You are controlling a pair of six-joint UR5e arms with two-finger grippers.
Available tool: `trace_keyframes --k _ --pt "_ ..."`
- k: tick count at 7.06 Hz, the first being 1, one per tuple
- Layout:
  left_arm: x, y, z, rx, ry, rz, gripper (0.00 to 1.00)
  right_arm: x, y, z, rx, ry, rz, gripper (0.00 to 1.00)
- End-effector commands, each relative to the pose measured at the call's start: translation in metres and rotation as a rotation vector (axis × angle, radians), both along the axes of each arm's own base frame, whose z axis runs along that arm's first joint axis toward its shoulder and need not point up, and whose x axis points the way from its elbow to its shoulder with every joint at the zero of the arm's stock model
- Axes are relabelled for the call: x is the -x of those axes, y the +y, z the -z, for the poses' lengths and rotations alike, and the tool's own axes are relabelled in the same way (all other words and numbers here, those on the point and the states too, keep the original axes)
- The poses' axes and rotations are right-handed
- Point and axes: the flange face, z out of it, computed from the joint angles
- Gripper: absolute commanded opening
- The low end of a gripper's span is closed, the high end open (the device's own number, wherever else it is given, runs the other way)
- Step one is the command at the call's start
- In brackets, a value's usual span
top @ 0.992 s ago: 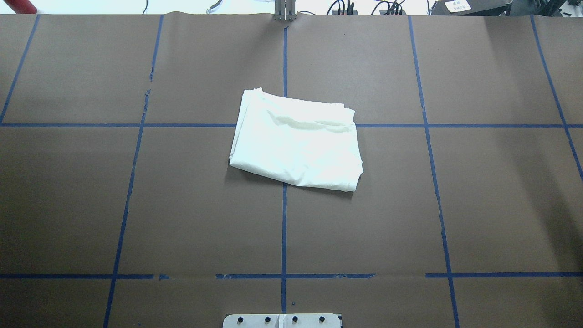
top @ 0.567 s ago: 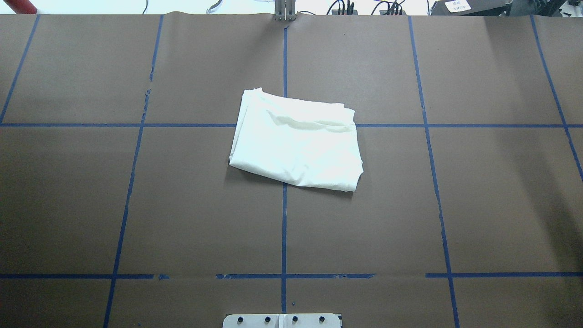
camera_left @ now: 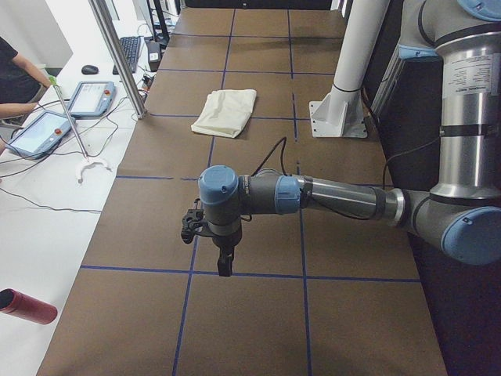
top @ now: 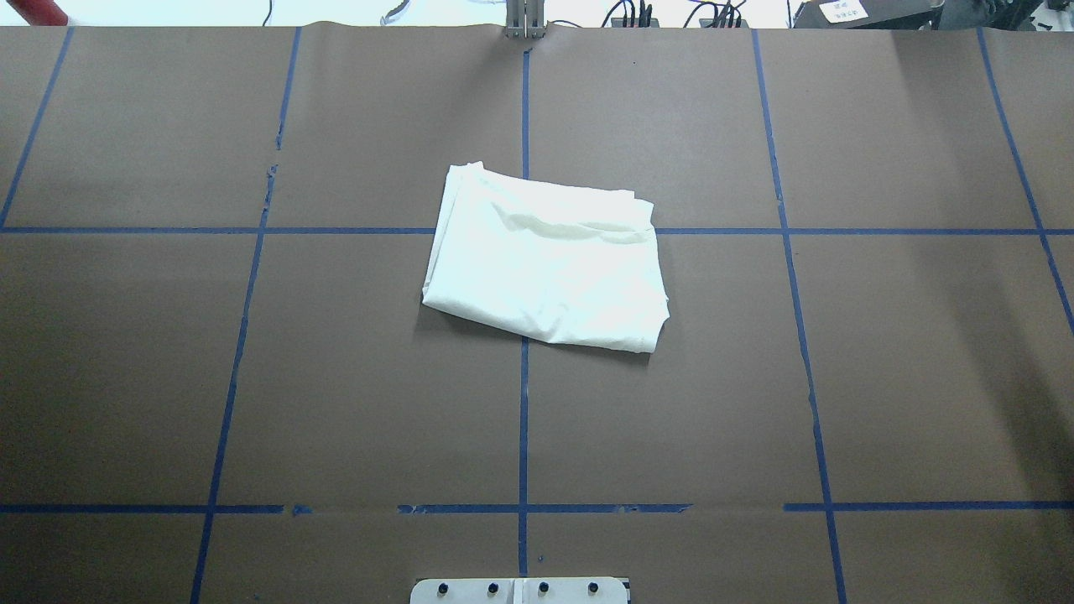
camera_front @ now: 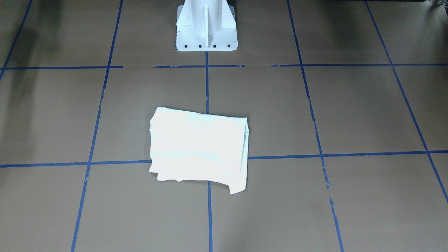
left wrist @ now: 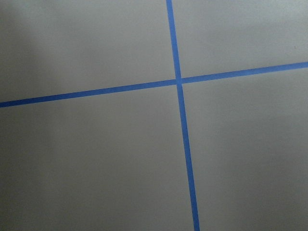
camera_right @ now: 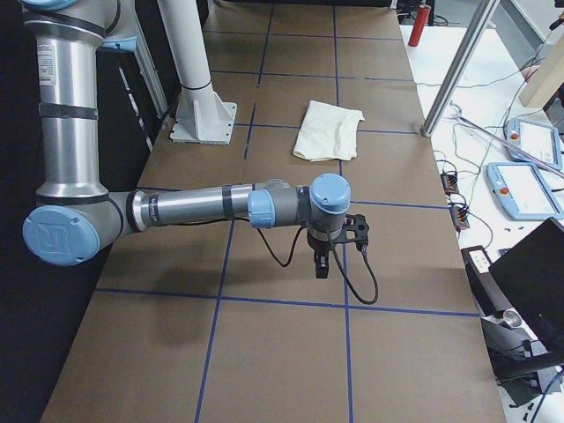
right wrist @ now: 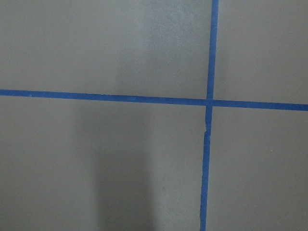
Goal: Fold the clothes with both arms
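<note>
Exterior left view: left arm point(camera_left: 337, 196) stretched out low over the brown table point(camera_left: 258, 329), wrist bent down, left gripper point(camera_left: 224, 265) pointing straight down just beside a blue tape line point(camera_left: 141, 270). Pincer state: cannot tell from this angle. Left wrist view shows only table paper and a tape crossing point(left wrist: 178, 80).

Overhead exterior, mid-table: T-shirt point(top: 545, 264) folded into a rough rectangle, plain cream side up, lying flat over the crossing of the centre tape line and the far cross line. Stacked layer edges show along its left side, a shallow crease near its far edge. Front-facing view has the same shirt point(camera_front: 199, 148) out in front of the white pedestal base point(camera_front: 206, 24), well apart from it. Nothing is touching the shirt.

Exterior right view: right arm point(camera_right: 198, 205) mirrored the same way, low and outstretched, right gripper point(camera_right: 322, 264) pointing down over the table, cable looped beside it. Clenched or released: cannot tell. Both grippers well apart from the shirt.
</note>
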Motion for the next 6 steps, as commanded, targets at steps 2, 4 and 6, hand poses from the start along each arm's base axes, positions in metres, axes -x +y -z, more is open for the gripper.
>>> trace_keyframes --k 2,4,6 --pt "-0.0020 -0.0092 -0.0249 0.038 0.011 -0.006 1.00 -0.0001 0.0006 0.0004 0.001 0.000 -0.002 1.00" --pt "-0.0020 -0.0111 -0.0197 0.026 0.011 -0.006 1.00 -0.0001 0.0006 0.0003 0.000 0.000 -0.001 1.00" --pt "-0.0019 -0.0120 -0.0195 0.023 0.011 -0.006 1.00 -0.0001 0.0007 -0.0021 0.006 0.000 -0.001 1.00"
